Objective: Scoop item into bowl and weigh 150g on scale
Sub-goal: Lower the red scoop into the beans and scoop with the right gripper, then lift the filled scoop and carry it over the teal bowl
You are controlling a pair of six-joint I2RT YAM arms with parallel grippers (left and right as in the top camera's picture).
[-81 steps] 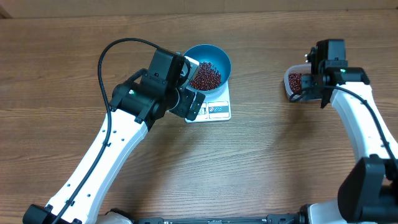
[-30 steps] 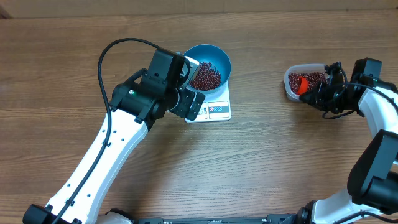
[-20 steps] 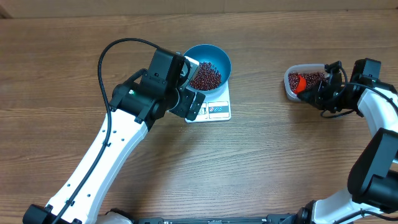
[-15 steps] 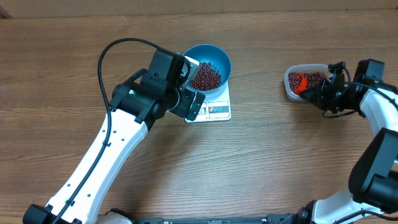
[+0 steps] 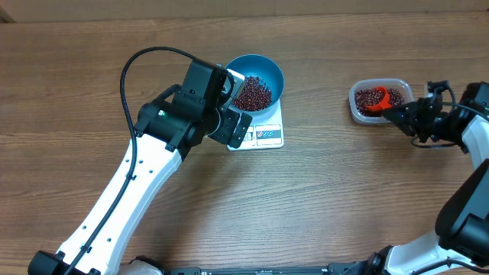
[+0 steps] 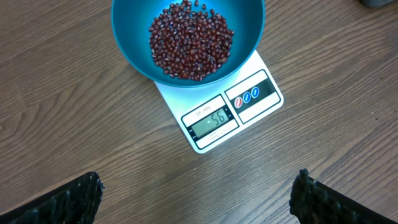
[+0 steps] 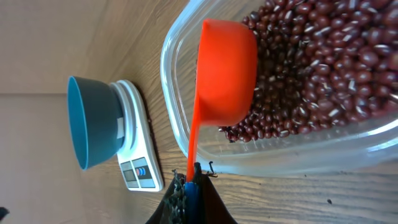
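Overhead: the left gripper (image 5: 239,104) is hanging with jaws wide apart by the scale (image 5: 266,135), where the bowl (image 5: 276,71) is holding beans (image 5: 252,94). Far right, the right gripper (image 5: 405,116) is clamping the handle of the scoop (image 5: 380,100) in the tub (image 5: 354,101).

Left wrist: the display is showing 56.

Right wrist: the scoop's cup is sitting over the tub's beans. These are likely behaving as light, hard, rolling grains, best taken by scoop. Showing: one bowl, one scale, one tub, one scoop, two bean heaps.
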